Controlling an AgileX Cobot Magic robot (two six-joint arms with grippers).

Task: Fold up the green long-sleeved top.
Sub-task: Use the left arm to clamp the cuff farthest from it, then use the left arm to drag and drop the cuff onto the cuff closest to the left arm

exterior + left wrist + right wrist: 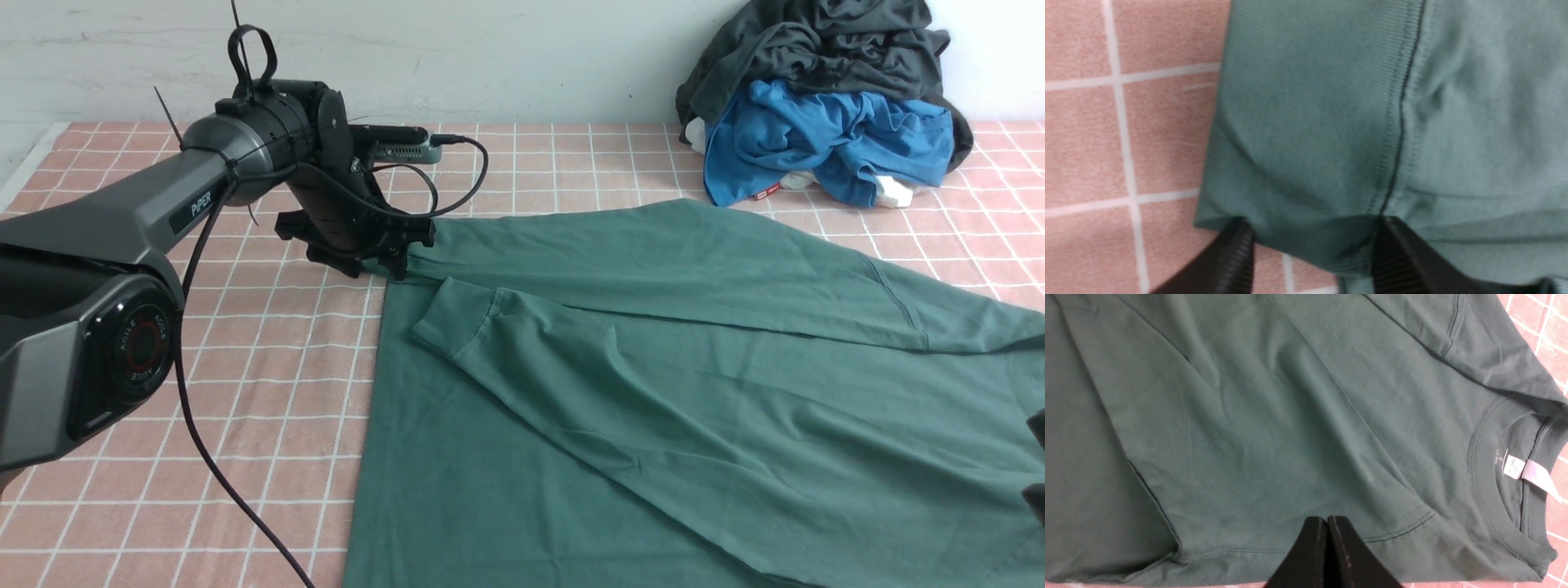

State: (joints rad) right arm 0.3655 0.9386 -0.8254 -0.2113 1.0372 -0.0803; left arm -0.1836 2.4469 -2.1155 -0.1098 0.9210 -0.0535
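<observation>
Item: large dark forest-green cotton long-sleeved top (pixel 653 392), spread flat on a pink checked tablecloth (pixel 269 351); it fills the middle and right of the table, with the straight hem edge toward the robot's left and the ribbed neckband (pixel 1490 490) toward its right. Condition of fold: early. One long cuffed sleeve (pixel 555 359) is laid diagonally across the body. The other sleeve (pixel 653 253) is stretched along the far edge and is judged not yet brought in. The body itself is unfolded, so the crosswise folds are left to be made. Left gripper (pixel 377 268): set down at the far sleeve's ribbed cuff (pixel 1306 122), jaws partly apart astride it; the cuff lies flat and no closed hold is shown. Right gripper (pixel 1327 522): fingers pressed together on nothing, held over the shoulder area. Also noted: a dark charcoal-grey garment (pixel 816 41) heaped over a bright blue garment (pixel 824 139) at the far right corner, near the top.
</observation>
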